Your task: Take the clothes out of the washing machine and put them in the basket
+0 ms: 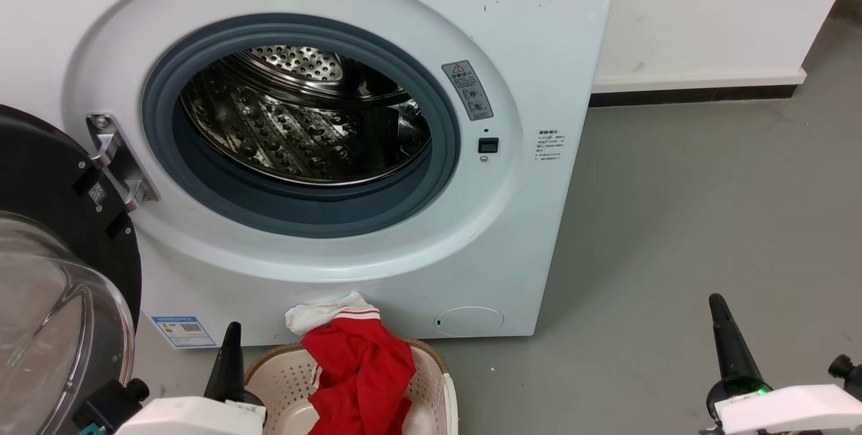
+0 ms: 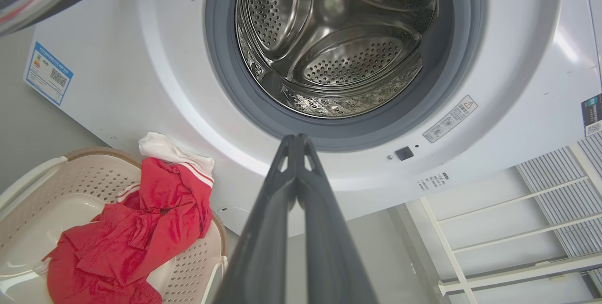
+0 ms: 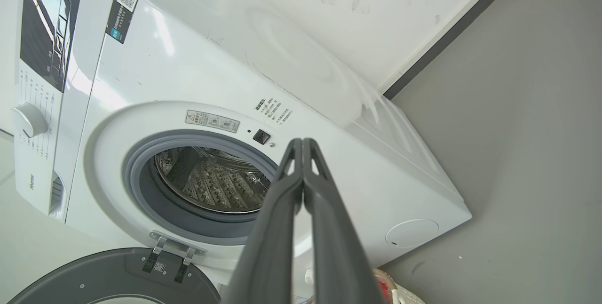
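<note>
Seemingly finished: clothes (image 1: 360, 367) lie in the basket (image 1: 286, 381) just beside the left gripper (image 2: 296, 141), pressed together and empty like the right gripper (image 3: 302, 143); the washing machine (image 1: 512, 219) ahead looks bare inside, so the next move calls only for a final check.

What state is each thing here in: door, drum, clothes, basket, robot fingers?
Black-framed glass door: swung open.
Perforated steel drum: empty.
Red soft garment: in basket, draped over rim.
Cream perforated plastic basket: upright, holding garment.
Left fingers: shut, empty.
Right fingers: shut, empty.
</note>
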Controlling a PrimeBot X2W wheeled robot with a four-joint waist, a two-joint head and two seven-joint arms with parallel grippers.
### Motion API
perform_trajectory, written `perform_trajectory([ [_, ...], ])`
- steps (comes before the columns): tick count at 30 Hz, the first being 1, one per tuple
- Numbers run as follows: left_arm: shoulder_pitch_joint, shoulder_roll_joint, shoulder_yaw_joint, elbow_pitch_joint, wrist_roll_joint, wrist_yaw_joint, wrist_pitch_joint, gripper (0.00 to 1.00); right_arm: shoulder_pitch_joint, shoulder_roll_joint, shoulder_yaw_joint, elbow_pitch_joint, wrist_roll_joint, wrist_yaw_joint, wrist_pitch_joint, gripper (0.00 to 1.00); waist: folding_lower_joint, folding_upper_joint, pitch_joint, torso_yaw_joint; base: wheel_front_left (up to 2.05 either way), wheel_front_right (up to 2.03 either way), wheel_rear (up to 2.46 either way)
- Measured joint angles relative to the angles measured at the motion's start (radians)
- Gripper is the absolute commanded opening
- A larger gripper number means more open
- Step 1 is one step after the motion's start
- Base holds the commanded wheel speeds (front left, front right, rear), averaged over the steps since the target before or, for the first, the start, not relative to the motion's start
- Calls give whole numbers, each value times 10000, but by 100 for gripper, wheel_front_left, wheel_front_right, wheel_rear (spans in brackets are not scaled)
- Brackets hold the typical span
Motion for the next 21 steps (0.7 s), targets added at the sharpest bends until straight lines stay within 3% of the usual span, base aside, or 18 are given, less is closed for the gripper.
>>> perform_trajectory([
  [21,-526,6,182,353,-2487,-320,581,0,-597,-15,-198,529,2420,-2,575,0,0,0,85,102,0,0,0],
])
